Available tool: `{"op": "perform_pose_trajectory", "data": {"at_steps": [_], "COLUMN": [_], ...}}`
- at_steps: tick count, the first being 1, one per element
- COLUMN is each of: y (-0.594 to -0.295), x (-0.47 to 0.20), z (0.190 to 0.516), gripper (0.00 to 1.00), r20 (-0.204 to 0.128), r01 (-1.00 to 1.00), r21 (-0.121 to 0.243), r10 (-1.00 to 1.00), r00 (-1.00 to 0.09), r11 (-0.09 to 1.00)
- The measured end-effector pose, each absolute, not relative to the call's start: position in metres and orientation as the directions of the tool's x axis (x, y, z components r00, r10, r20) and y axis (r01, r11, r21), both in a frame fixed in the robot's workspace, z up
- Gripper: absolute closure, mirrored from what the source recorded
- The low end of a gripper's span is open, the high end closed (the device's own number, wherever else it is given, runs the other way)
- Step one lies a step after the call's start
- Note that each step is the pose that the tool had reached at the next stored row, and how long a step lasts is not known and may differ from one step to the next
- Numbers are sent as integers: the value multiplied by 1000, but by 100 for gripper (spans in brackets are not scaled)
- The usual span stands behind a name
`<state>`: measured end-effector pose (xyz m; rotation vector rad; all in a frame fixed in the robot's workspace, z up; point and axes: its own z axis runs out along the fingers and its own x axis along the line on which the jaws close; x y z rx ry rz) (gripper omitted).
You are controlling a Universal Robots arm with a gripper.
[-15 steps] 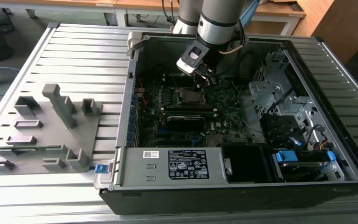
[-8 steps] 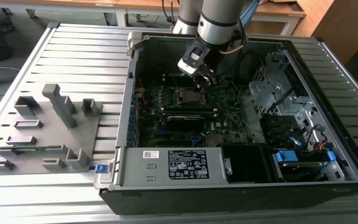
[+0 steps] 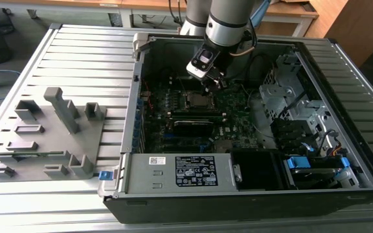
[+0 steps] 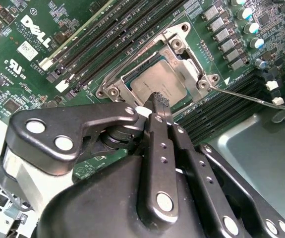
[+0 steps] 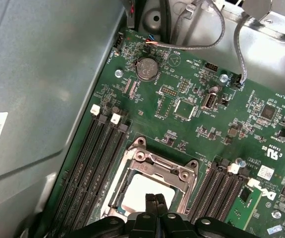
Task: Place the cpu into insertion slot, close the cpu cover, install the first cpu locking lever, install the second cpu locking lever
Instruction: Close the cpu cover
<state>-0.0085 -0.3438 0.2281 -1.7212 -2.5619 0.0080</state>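
Both wrist views: I saw the gripper point(image 4: 158, 100) closed, empty, over the cpu point(image 4: 151, 79) beneath the cpu cover point(image 4: 184, 57); the second wrist view added an unlatched locking lever point(image 4: 254, 96).

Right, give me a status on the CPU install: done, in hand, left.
Done: the cpu sits in the insertion slot, and the cpu cover looks lowered around it. In hand: the gripper, shut and holding nothing, has its tips at the cpu's edge. Left: one thin locking lever juts free beside the slot, not latched; the other I cannot judge.
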Motion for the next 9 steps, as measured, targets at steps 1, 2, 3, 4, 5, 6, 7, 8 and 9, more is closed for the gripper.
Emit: {"op": "perform_pose_trajectory", "data": {"at_steps": [1, 2, 3, 4, 5, 6, 7, 8, 9], "y": [-344, -344, -344, -344, -344, -344, -344, -344, -344], "x": [-9, -9, -9, -9, -9, -9, -9, -9, -9], "z": [228, 228, 228, 228, 228, 228, 228, 228, 228], "gripper": [90, 90, 90, 90, 90, 90, 90, 90, 90], "r20": [43, 43, 43, 43, 43, 43, 43, 43, 43], "r01": [924, 920, 915, 909, 902, 899, 899, 899, 898], "r21": [-35, -35, -35, -35, -35, -35, -35, -35, -35], "r10": [924, 920, 915, 909, 903, 899, 899, 899, 899], "r00": [-380, -389, -401, -414, -428, -435, -436, -436, -436], "r11": [382, 391, 402, 416, 430, 437, 437, 438, 438]}}
